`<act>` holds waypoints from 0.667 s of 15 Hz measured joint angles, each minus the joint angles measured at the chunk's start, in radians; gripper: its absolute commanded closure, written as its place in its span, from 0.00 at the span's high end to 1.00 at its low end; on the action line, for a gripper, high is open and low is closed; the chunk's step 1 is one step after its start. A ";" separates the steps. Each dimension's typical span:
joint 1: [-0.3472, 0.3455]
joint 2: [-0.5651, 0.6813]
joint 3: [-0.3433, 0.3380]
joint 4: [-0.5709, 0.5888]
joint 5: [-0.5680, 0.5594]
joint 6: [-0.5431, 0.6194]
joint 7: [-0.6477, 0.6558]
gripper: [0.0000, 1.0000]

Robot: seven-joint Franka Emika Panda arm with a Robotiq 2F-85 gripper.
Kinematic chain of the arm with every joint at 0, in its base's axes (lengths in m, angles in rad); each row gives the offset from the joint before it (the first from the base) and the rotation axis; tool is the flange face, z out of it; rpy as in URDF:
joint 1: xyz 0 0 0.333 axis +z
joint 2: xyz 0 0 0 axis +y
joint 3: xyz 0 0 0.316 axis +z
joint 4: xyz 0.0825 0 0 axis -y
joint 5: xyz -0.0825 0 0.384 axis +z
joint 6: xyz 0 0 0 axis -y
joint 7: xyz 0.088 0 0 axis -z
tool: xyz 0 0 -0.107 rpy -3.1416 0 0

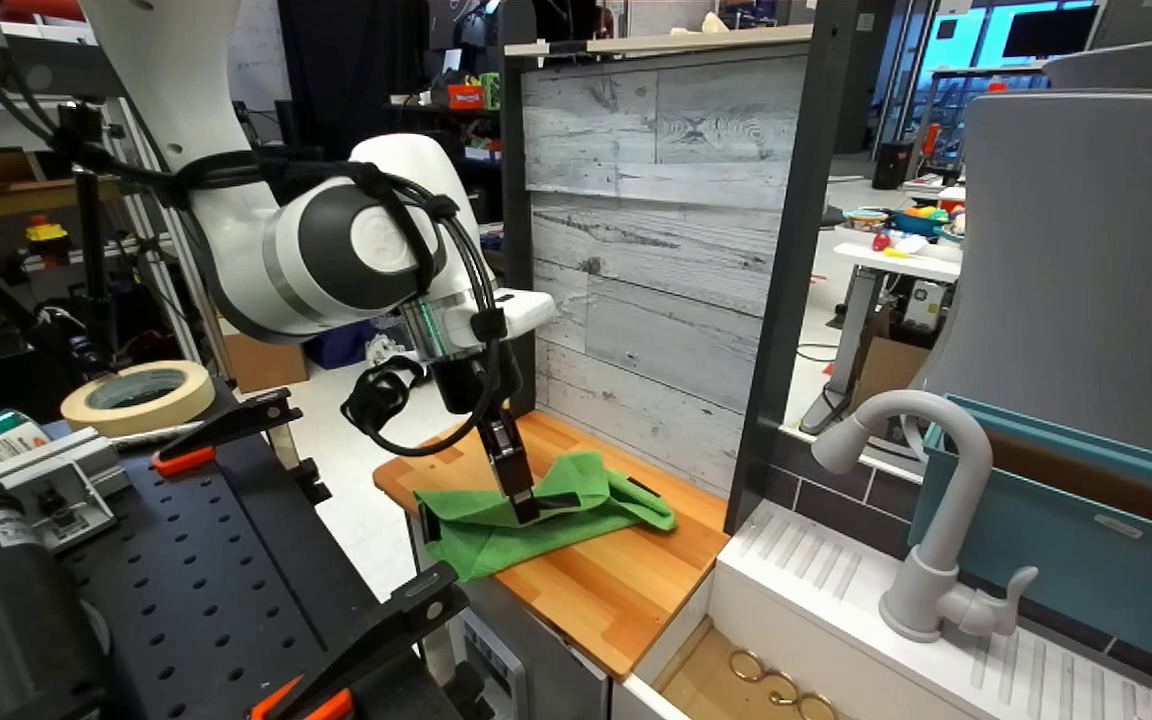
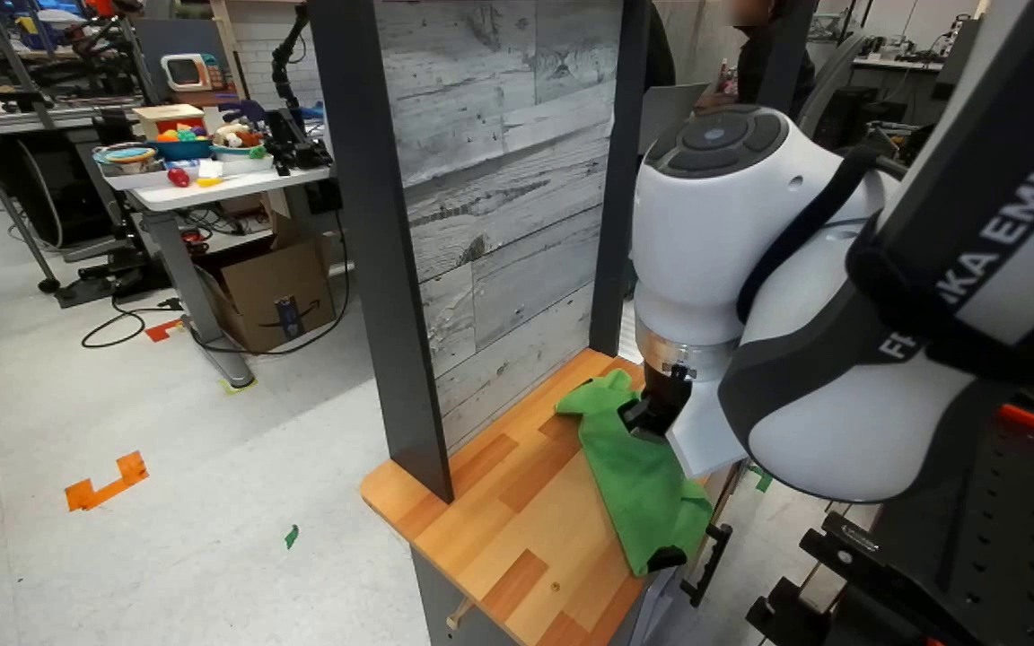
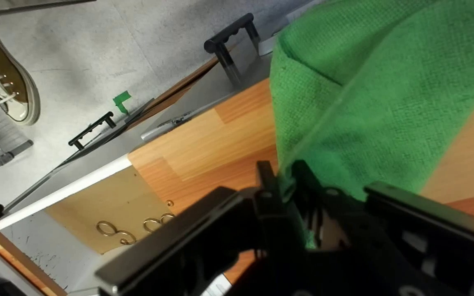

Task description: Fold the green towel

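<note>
The gripper (image 3: 285,177) pinches the towel (image 3: 401,119), likely light and limp, sensibly by a ridge inside the worktop (image 3: 212,150) edge.

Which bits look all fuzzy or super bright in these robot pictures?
In the wrist view, the fingers look dark and soft-edged, while the weave of the green towel shows more clearly; in an exterior view, the far window glows bright blue; in an exterior view, a person's face is smudged out.
</note>
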 measured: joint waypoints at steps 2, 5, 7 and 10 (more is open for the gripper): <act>0.000 0.017 0.003 0.015 0.000 0.000 0.000 0.64; 0.000 0.032 0.005 0.030 0.000 0.000 0.000 0.85; 0.000 0.034 0.005 0.034 0.000 0.000 0.000 0.99; 0.007 0.028 0.004 0.030 0.000 0.007 0.000 1.00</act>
